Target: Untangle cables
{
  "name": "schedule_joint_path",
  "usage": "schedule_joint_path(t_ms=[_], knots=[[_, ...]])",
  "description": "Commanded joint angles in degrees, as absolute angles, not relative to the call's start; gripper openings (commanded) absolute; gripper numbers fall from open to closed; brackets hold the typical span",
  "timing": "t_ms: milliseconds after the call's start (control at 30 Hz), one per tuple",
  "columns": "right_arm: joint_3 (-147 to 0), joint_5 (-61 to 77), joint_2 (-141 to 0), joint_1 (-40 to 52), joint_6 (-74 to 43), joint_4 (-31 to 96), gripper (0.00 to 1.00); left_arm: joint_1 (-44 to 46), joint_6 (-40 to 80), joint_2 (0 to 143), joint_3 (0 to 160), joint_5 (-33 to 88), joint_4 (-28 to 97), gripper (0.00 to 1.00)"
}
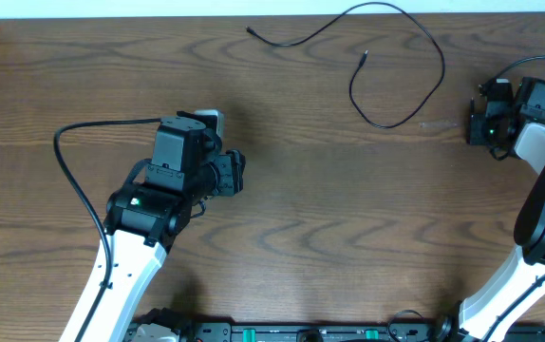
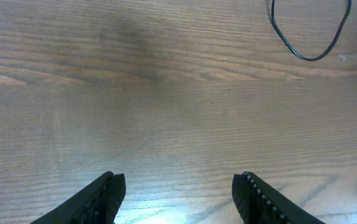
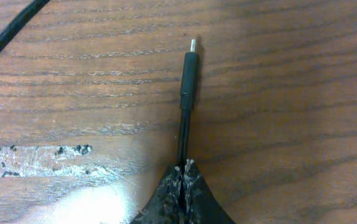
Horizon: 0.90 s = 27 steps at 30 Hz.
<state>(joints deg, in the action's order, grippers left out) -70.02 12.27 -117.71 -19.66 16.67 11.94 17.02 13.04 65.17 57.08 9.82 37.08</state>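
A thin black cable (image 1: 415, 28) lies at the back of the table. It runs from one plug end (image 1: 250, 30) in a long arc, loops down and ends at a second plug (image 1: 365, 57). Its loop shows in the left wrist view (image 2: 309, 56). My left gripper (image 2: 178, 193) is open and empty over bare wood, well to the left of the cable (image 1: 237, 173). My right gripper (image 3: 183, 171) is shut on a thin black cable just behind its plug end (image 3: 190, 68), low at the table. It sits at the far right (image 1: 486, 123).
A pale scuffed patch (image 1: 434, 123) marks the wood between the cable loop and the right gripper, and also shows in the right wrist view (image 3: 35, 158). A thicker black cord (image 3: 7, 31) crosses that view's top left corner. The left arm's own cable (image 1: 73, 171) loops at the left.
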Motion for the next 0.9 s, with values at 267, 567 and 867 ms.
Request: schedule_joint_path(t_ms=[267,567,867], knots=[[-66.54,7.44,-123.20,-31.48,0.84,11.11,0.01,16.80,12.08,65.17,57.98,10.07,37.30,0.61],[-66.54,10.26,-123.20,-43.40,0.80,11.09,0.01,16.80,12.08,65.17,57.98,10.07,37.21,0.61],[-66.57,18.22,-123.20,-44.16,-7.29,7.53,0.77,16.80,12.08,65.17,57.98,10.09,37.28,0.61]])
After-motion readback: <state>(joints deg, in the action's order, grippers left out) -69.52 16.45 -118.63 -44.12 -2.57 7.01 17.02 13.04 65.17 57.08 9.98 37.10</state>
